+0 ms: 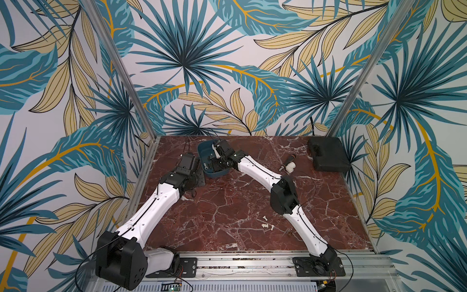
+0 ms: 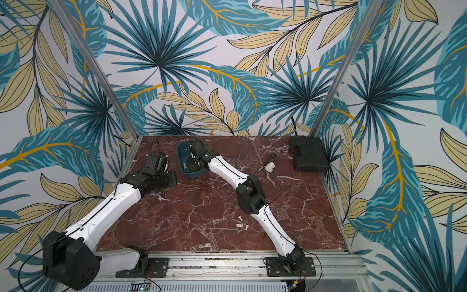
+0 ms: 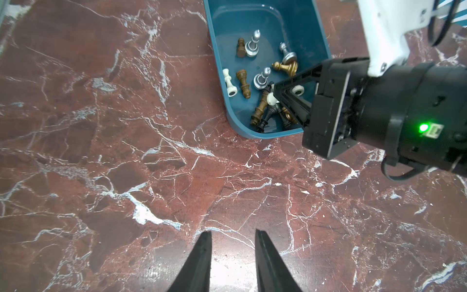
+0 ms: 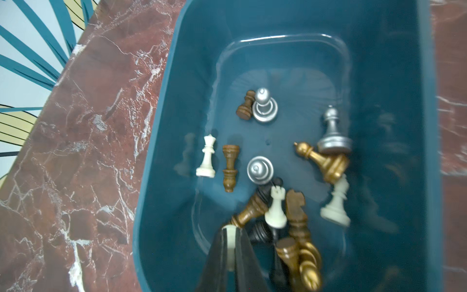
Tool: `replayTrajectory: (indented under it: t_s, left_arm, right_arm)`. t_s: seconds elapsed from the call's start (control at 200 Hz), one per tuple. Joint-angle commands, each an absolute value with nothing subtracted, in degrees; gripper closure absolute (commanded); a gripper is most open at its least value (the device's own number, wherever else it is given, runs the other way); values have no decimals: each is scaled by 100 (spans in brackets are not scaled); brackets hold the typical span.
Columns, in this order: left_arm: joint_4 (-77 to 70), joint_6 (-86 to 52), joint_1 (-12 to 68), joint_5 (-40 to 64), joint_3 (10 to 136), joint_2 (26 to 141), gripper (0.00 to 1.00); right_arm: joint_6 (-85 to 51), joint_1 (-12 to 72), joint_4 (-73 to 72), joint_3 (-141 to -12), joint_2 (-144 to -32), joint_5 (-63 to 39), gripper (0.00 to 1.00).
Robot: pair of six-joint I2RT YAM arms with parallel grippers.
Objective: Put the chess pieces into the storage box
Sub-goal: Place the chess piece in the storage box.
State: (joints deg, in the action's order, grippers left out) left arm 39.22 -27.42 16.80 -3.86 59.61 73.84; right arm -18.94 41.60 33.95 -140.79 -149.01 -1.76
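Top views: box [image 1: 202, 154] sits upper left of the table [image 1: 227, 197], right gripper [image 1: 215, 154] down inside it. Left arm [image 1: 151, 209] rests just left of the box. A few loose pieces [image 2: 239, 225], white, lie lower centre beside the right arm [image 2: 267, 222]. Black case [image 1: 327, 158] upper right. Left wrist: left gripper [image 3: 232, 252] spread, empty, over bare stone. Box upper centre, a scatter of pieces lying in it. Right wrist: fingers pressed onto a white piece [image 4: 229, 241], low over the heap [image 4: 295, 217] at lower centre. Risks: the piece may cling to a finger on release. A skewed pull-out could hook the wall and drag the box. The right arm could sweep the loose pieces, which would likely roll. Surface: red-brown marble, white veins, glossy. Room: leaf-print walls, aluminium posts.
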Motion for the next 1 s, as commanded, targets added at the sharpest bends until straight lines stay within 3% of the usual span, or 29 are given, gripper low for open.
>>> replayTrajectory:
  t_s: [0.0, 0.386, 0.626, 0.856, 0.997]
  left_arm:
    - [3815, -2679, 1627, -98, 6111, 7459, 67]
    - [3748, -2699, 1565, -198, 5977, 7408, 67]
    - [3757, -2725, 1556, -141, 5959, 7422, 67]
    - [3891, -2601, 1571, 208, 6097, 7342, 67]
    - [3911, -2484, 1979, 141, 6109, 7178, 67]
  right_arm:
    - [-1749, 4184, 2767, -14168, -15016, -505, 95]
    - [-1837, 4188, 1774, -14194, -15464, -543, 87]
    - [-2087, 4184, 1443, -14229, -15320, -773, 73]
    - [-2242, 4138, 1679, -13641, -14211, -672, 72]
    - [-2823, 3792, 1828, -11441, -12402, 189, 75]
